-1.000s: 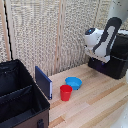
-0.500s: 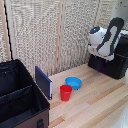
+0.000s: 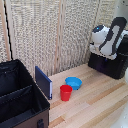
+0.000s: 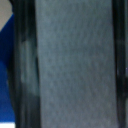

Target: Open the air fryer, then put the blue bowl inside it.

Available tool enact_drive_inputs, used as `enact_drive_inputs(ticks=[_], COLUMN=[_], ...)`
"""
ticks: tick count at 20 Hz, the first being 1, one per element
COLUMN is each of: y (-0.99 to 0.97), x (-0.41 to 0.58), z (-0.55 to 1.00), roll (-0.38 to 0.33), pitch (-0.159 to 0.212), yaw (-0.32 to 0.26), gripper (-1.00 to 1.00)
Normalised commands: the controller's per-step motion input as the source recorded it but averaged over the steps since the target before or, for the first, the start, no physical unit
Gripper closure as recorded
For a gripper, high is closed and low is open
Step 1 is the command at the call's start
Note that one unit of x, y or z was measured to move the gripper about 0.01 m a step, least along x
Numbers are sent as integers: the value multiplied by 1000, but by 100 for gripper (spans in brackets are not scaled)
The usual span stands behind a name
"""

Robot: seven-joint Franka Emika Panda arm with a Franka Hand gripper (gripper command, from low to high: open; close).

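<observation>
Hovering at the air fryer point(image 3: 111, 64), the gripper point(image 3: 100, 39) seems positioned for the handle; its jaws' state I cannot tell, while the blue bowl point(image 3: 73, 82) waits beside the red cup point(image 3: 65, 92).

Worktop point(image 3: 95, 102): pale wood planks, seen in the exterior view, backed by woven panel screens.

Items that stood directly on it:
- Black fabric case point(image 3: 20, 97), open, divided inside, at the exterior view's left.
- Dark blue flat panel point(image 3: 43, 82), upright, just beside the case.
- Red cup point(image 3: 65, 92), upright, near the middle.
- Blue bowl point(image 3: 73, 83), upright, just behind the cup; whether they touched could not be told.
- Air fryer point(image 3: 109, 64), black, at the exterior view's right, well apart from the bowl.
</observation>
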Motion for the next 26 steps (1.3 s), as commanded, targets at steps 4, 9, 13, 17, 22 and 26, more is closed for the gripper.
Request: enact_drive_inputs(ticks=[4,9,13,17,22,26], y=[-100,-198,-28,91,459,726], x=[-79,-153,-33,-13,-173,-134], z=[20,136,-6,188,615,635], roll=[141,189,351,291,140,30], pitch=[114,171,234,59,-67,-148], yaw=[-319,-276,-209,-236,-150,-128], gripper=[100,100,100,100,100,100])
